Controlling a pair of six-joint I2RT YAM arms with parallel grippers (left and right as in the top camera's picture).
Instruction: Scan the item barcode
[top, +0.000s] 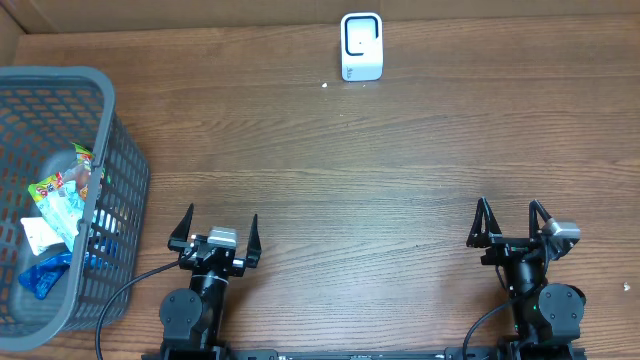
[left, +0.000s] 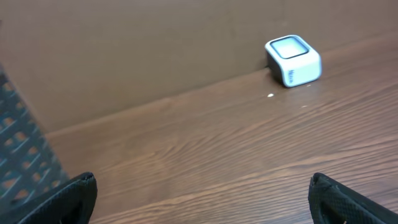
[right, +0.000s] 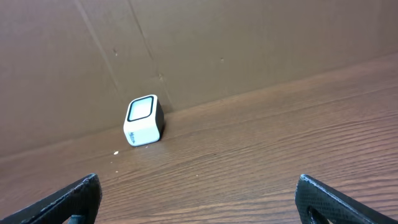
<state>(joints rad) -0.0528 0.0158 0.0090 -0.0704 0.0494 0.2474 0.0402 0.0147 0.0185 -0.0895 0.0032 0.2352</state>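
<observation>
left gripper: the black two-finger left gripper (top: 220, 220) is held up in the air at the near edge of the table, fingers spread wide apart with nothing between them.
left gripper, wrist view: only the two dark fingertips (left: 73, 198) show, at the bottom corners, with bare wood between them.
right gripper: the black two-finger right gripper (top: 510, 210) is at the near right of the table, its jaws likewise parted and empty.
right gripper, wrist view: its fingertips (right: 79, 196) stand at the lower corners of the frame, far apart.
scanner: the small white cube-shaped barcode scanner with a dark-framed window (top: 361, 46) stands at the far middle edge of the table, against the brown cardboard back wall (right: 249, 43), well apart from both grippers.
scanner, wrist views: up and to the right from the left wrist (left: 293, 60); up and to the left from the right wrist (right: 144, 120).
items: the colourful snack packets (top: 62, 190) lie inside the basket, with a white packet (top: 38, 232) and a crinkled blue wrapper (top: 45, 275) below them; no barcode can be made out.
basket: the grey plastic mesh shopping basket (top: 125, 200) stands at the left edge of the table, just left of the left gripper; its mesh wall shows at the left of the left wrist view (left: 18, 155).
table: brown wood-grain tabletop (top: 350, 160).
speck: a tiny white speck (top: 325, 85) lies on the wood just beside the scanner, on its left in the overhead view.
</observation>
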